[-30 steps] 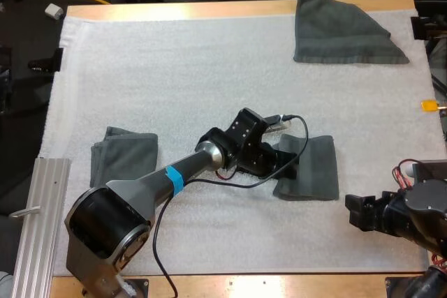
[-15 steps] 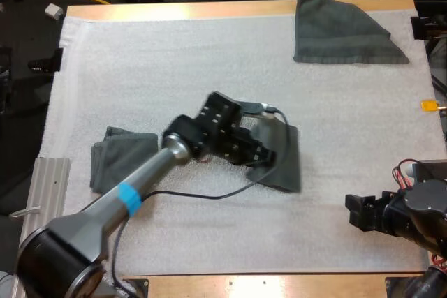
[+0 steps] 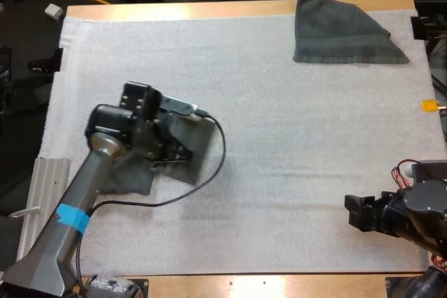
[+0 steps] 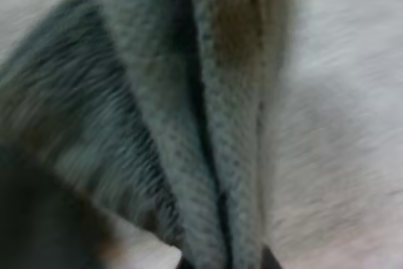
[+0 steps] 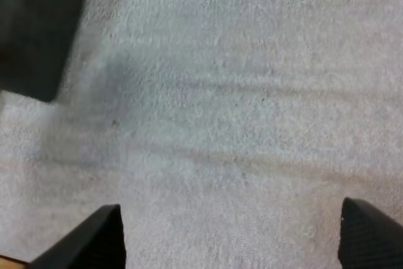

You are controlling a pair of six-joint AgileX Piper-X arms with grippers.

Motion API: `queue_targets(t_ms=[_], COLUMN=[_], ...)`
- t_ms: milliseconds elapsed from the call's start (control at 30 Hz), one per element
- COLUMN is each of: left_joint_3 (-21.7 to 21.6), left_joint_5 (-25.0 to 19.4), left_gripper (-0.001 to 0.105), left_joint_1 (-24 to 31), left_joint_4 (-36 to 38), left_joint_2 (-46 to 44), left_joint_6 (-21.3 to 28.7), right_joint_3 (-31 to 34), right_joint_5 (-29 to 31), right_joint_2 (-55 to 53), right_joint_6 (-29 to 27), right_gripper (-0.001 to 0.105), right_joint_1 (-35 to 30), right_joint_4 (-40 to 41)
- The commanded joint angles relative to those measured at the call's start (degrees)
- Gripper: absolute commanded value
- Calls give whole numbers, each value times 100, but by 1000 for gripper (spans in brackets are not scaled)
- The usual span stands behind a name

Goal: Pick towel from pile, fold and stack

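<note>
Three towels: one held, one folded, one crumpled, all dark grey-green.
Left gripper [image 3: 177,150]: clenched on the held towel [image 3: 198,143], low over the left part of the mat [image 3: 279,144]. The left wrist view shows the cloth's folded layers pinched together between the finger tips.
Held towel: folded and hanging from the fingers on their right side. Its near edge is just beside the folded towel; I cannot tell whether they touch.
Folded towel [image 3: 133,178]: flat on the mat near its left edge, partly hidden under the left arm.
Crumpled towel [image 3: 342,29]: at the mat's far right corner, well apart from both grippers.
Right gripper [image 3: 353,213]: released, fingers spread wide over bare mat near the front right, holding nothing.
Table [image 3: 209,10]: wooden, with its edge showing beyond the mat's far side.
</note>
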Motion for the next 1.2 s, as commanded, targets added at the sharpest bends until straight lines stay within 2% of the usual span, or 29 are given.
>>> queue_targets(t_ms=[0,67,167,267,333,533,767,967,1033,1133,1167], left_joint_3=[-36,-30,-36,-39,-16,-8,-5,0,-2,0,-11], left_joint_5=[-470,-545,-1011,-1175,-1151,-1658,-1911,-2223,-2420,-2697,-2625], left_gripper=[0,0,0,0,0,0,1,14,25,49,48], left_joint_1=[415,639,1218,1495,1453,1676,1852,1905,1881,1897,1902], left_joint_4=[307,350,433,423,401,448,405,377,380,347,356], left_joint_2=[-122,-133,-140,-122,-92,119,187,156,163,165,164], left_joint_6=[313,379,515,563,573,611,585,565,570,568,584], right_joint_3=[-13,-18,-16,-20,-15,-22,-22,-27,-35,-22,-17], right_joint_5=[20,23,23,20,13,-11,-19,-31,-25,-32,-20], right_joint_2=[-16,-22,-19,-23,-15,-6,3,13,17,17,10], right_joint_6=[-37,-41,-53,-45,-27,-28,-24,-20,-23,-27,-27], right_gripper=[67,67,67,67,67,67,67,67,67,67,67], right_joint_1=[-3,6,8,10,5,6,0,9,19,11,5], right_joint_4=[33,30,46,48,13,19,21,24,19,30,33])
